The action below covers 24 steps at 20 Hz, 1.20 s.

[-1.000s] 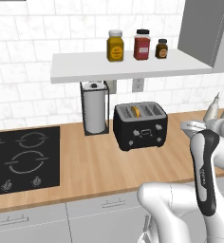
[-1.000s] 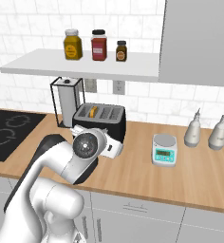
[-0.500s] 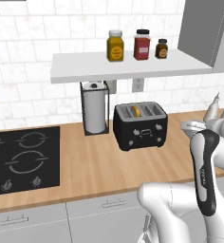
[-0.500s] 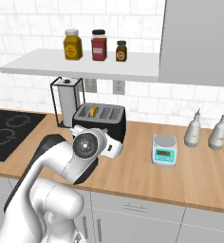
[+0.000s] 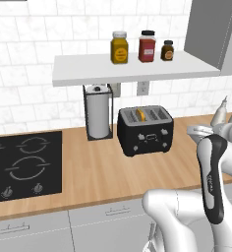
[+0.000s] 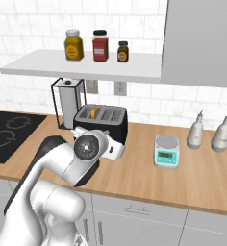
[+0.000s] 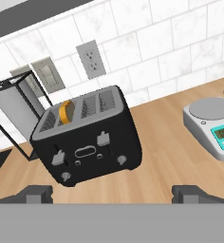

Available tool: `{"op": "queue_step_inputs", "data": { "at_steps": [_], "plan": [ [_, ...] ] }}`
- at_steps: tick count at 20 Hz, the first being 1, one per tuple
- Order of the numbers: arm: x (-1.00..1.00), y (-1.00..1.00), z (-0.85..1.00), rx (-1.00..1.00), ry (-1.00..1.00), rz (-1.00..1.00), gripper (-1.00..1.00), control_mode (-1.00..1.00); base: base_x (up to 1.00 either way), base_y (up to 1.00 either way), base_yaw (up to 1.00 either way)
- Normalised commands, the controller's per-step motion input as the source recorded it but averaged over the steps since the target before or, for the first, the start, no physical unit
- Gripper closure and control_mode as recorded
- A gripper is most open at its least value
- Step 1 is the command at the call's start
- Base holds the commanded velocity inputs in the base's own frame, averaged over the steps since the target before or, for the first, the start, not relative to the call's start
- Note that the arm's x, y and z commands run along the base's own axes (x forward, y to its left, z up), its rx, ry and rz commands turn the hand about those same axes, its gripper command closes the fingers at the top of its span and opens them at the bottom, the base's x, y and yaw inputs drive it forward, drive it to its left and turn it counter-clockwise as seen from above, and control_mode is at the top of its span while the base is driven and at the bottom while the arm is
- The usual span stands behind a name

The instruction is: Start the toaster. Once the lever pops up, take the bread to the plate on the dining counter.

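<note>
From the left base view I see the toaster standing on the wooden table, just beside the paper towel stand and right of the black cooktop. A yellow-tan slice of bread stands upright in the second slot from the left. Three jars sit on the white shelf above.

From the right base view, the arm's wrist covers the lower front of the toaster; the bread shows in the slot. A small scale and two grey bottles stand on the table to the right.

In the hand view, the end effector is spread wide, holding nothing, fingertips short of the toaster. The lever sits on the front face. The bread pokes from the slot; the scale lies right.
</note>
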Motion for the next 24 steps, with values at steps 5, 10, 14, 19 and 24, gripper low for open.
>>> {"op": "queue_step_inputs", "data": {
  "at_steps": [5,10,14,19,24],
  "plan": [
    [0.0,0.0,0.0,0.0,0.0,0.0,-1.0,-1.0,0.0,0.0,0.0],
    [0.0,0.0,0.0,0.0,0.0,0.0,-1.0,-1.0,0.0,0.0,0.0],
    [0.0,0.0,0.0,0.0,0.0,0.0,-1.0,-1.0,0.0,0.0,0.0],
    [0.0,0.0,0.0,0.0,0.0,0.0,-1.0,-1.0,0.0,0.0,0.0],
    [0.0,0.0,0.0,0.0,0.0,0.0,-1.0,-1.0,0.0,0.0,0.0]
  ]
}}
